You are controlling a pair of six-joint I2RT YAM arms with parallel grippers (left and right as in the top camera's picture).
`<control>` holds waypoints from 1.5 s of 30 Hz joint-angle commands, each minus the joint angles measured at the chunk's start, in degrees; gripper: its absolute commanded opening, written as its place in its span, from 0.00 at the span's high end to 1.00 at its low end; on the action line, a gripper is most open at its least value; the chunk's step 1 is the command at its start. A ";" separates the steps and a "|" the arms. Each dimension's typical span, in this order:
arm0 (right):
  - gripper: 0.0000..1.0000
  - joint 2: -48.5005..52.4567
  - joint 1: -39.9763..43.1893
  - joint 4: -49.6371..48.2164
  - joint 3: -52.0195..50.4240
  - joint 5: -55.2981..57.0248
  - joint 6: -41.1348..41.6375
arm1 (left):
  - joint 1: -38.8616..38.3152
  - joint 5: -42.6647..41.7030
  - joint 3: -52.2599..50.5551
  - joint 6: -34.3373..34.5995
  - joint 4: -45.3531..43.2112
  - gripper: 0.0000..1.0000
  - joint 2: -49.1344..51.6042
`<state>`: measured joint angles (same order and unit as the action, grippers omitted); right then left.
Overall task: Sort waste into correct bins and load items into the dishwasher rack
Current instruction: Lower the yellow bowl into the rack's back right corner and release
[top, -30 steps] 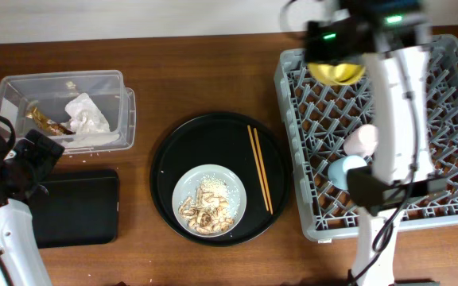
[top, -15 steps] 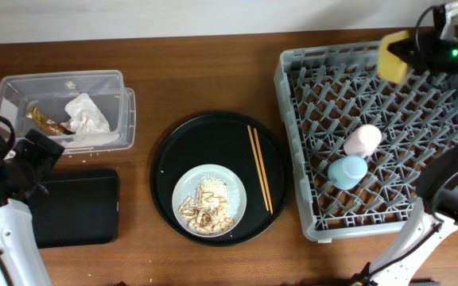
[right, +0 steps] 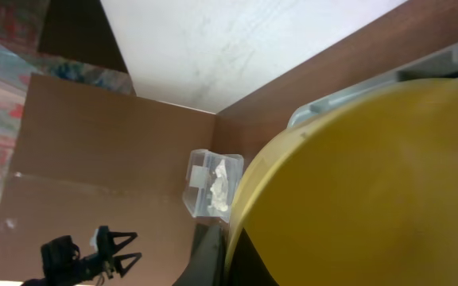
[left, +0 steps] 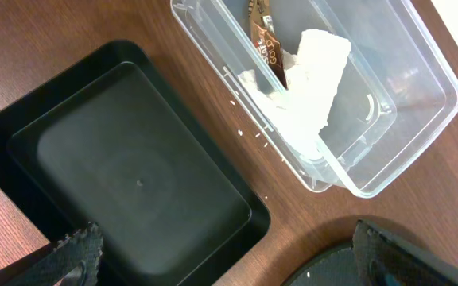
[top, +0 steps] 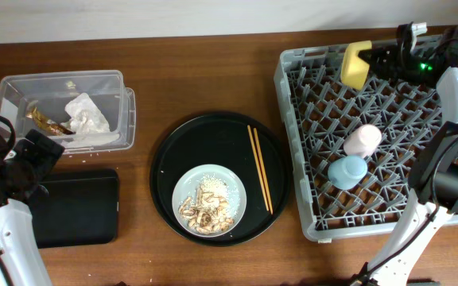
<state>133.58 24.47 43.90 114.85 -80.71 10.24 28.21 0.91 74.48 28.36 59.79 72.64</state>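
Robot lab bench staged as a dish-clearing station.
Wooden table (top: 213, 79) is carrying a dishwasher rack (top: 404, 191) under the right gripper (top: 370, 62), clear tub (left: 408, 79) and black tray (left: 133, 183) under the left gripper (left: 229, 266); white wall (right: 237, 48) and cardboard panel (right: 110, 159) are standing beyond.

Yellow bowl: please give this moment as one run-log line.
right fingers: shut on yellow bowl | bowl: tilted, over dishwasher rack far edge | in rack: pink cup, light-blue cup | left fingers: open

Right arm (top: 455, 83) no longer lies across the dishwasher rack (top: 316, 52); it now stands at the rack's right edge. Yellow bowl (top: 356, 64) is moved from the back-left corner, now on edge over the back row. Pink cup (top: 362, 140) is fully uncovered.
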 commanded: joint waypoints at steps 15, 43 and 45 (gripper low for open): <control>0.60 -7.50 6.29 16.15 0.35 24.04 2.03 | 0.20 0.22 0.31 0.48 -0.09 0.01 -0.24; 0.74 -9.75 -7.85 8.44 0.11 75.41 5.05 | 0.20 0.22 0.31 0.48 -0.07 0.01 -0.24; 0.79 -9.75 -7.52 11.96 0.13 75.19 5.07 | 0.20 0.22 0.31 0.48 -0.07 0.01 -0.24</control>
<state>123.22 16.51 53.78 114.85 -6.35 15.20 28.21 0.91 74.48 28.38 59.79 72.64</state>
